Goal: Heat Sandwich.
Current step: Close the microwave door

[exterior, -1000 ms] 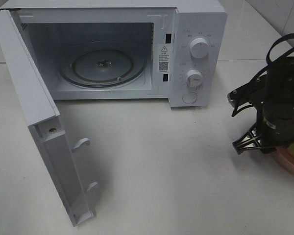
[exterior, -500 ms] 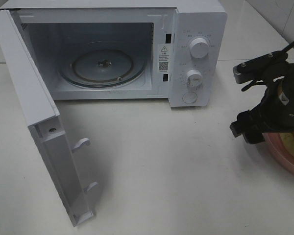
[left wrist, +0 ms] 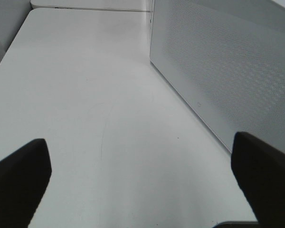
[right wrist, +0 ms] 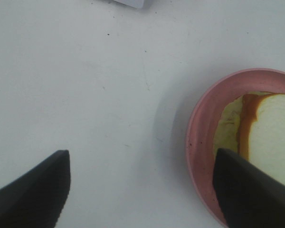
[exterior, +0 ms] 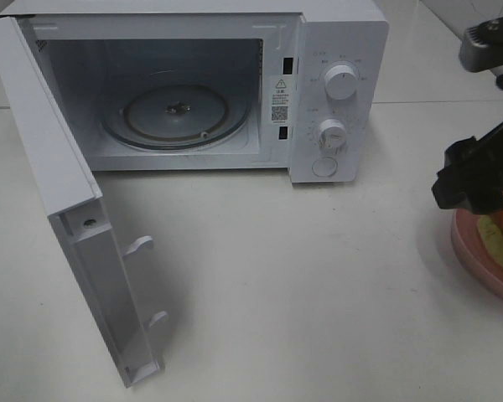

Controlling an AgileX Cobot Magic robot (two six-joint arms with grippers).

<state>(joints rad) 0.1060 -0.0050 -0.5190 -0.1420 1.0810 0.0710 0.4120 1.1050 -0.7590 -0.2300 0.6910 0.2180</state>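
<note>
The right end effector (right wrist: 141, 190) has risen and pulled back toward the right edge of the desk (exterior: 318, 293) since the earlier frames, uncovering more of the pink plate (exterior: 469, 251) it was hanging over. Its fingers (right wrist: 33, 190) stand wide apart with nothing between them; one finger hangs over bare desk, the other over the plate's rim.

The sandwich (exterior: 501, 239) lies on the pink plate at the right edge of the desk, well apart from the microwave (exterior: 335, 92). In the right wrist view its white bread, brown crust and pale yellow filling show (right wrist: 270, 137).

The microwave sits at the back of the desk, its door (exterior: 75, 234) swung fully open, the glass turntable (exterior: 176, 113) bare.

The left end effector (left wrist: 142, 185) is spread wide above bare desk beside the microwave's door, holding nothing.
</note>
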